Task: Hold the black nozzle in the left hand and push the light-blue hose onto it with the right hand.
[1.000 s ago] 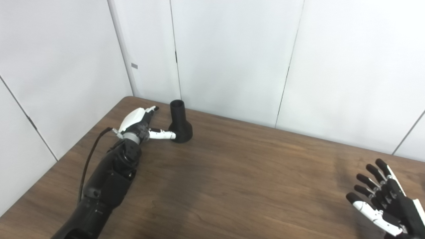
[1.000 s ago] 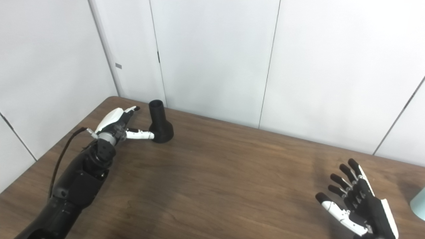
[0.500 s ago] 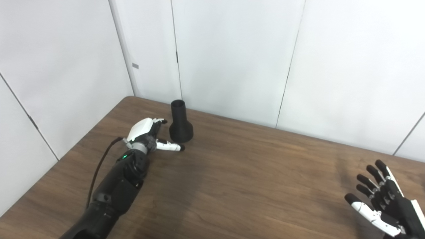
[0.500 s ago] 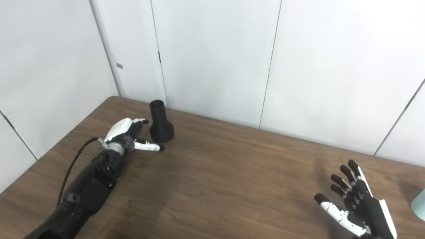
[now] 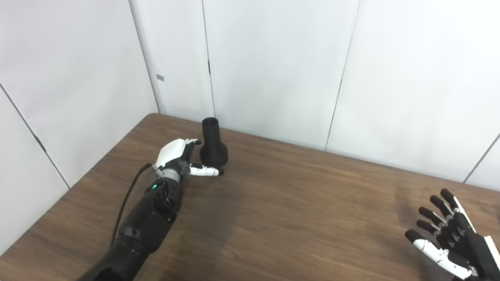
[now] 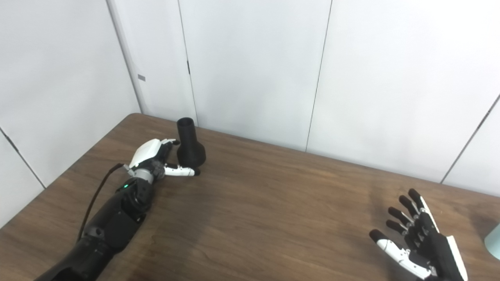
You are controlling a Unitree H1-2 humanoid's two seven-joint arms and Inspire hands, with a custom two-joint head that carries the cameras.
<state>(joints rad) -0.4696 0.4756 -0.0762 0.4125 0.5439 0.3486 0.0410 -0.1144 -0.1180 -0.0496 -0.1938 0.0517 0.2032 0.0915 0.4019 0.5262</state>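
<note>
1. White wall panels close off the far edge of a brown wooden table. The landmark for everything below is the black nozzle, standing upright on its wide base near the table's far left corner, narrow neck up.

2. Left eye view: the left hand sits just left of the nozzle. Its fingers are spread and grasp nothing; the white thumb lies along the near side of the nozzle's base, touching it or nearly so, and the other fingertips reach toward the neck. The right hand hovers well to the right of the nozzle, nearer the camera, fingers fanned out and empty.

3. Right eye view: the same layout. A sliver of the light-blue hose shows at the picture's right edge, far right of the nozzle and just beyond the right hand. Most of it is cut off.

4. Step in hand, as I judge it: seizing the nozzle. Wrap the fingers around the flared base rather than the neck, leaving the neck bare for the hose. Close evenly from both sides, since a one-sided nudge could tip it.
</note>
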